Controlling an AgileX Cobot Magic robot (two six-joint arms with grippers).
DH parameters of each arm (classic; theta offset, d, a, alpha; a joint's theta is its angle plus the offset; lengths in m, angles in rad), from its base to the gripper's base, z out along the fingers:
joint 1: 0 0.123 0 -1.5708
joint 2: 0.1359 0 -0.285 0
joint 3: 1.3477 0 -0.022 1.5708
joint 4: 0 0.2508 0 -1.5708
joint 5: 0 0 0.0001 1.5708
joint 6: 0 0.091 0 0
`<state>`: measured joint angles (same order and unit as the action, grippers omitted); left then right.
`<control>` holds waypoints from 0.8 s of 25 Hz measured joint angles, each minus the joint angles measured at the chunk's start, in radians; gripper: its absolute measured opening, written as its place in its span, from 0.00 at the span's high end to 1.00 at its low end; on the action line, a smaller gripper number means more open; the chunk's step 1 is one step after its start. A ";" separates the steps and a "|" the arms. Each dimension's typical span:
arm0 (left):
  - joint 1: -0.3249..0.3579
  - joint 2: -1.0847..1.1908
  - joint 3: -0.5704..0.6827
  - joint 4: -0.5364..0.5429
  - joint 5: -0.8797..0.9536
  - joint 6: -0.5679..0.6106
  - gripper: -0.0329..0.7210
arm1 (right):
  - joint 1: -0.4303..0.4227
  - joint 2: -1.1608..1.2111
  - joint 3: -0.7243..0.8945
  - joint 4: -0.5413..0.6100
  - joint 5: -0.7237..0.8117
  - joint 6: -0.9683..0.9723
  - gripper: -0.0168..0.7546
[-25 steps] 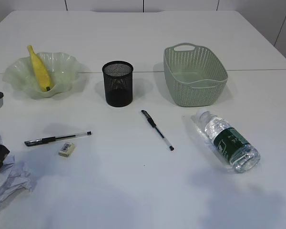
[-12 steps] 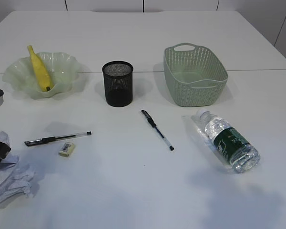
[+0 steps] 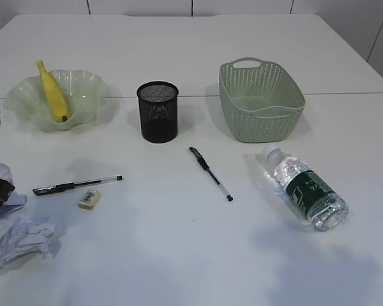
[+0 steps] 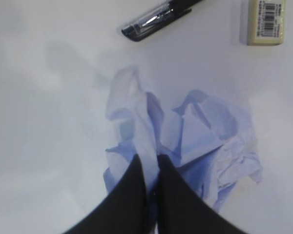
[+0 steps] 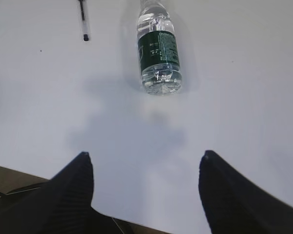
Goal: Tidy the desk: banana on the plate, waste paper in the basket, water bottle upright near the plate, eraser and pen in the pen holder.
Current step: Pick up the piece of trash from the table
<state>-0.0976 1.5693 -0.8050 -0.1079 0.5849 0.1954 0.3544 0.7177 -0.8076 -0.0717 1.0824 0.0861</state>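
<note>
White surface (image 3: 179, 255) is seen all round. The left hand (image 4: 150, 170) is clamped together on a fold of the waste paper (image 4: 185, 141), which lies at the near left edge, just beside a pen (image 3: 76, 185) and the eraser (image 3: 89, 199). A straight lift seems wise, since only a thin fold looks pinched. The basket (image 3: 262, 102) stands well apart to the right; room is open across the middle, above the pen holder (image 3: 157, 111). The right hand (image 5: 144, 165) is held apart, empty, near the water bottle (image 5: 158, 53).

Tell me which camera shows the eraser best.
The left wrist view: the eraser fills the top right corner, barcode sleeve legible. The exterior view shows it only as a tiny block below a pen. The right wrist view misses it.
</note>
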 joint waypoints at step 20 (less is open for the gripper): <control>0.000 -0.146 0.000 -0.192 0.025 0.115 0.95 | 0.000 0.000 0.000 0.000 -0.021 0.000 0.33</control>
<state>-0.0976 1.4234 -0.8050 -0.3000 0.6102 0.3104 0.3544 0.7177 -0.8076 -0.0717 1.0615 0.0861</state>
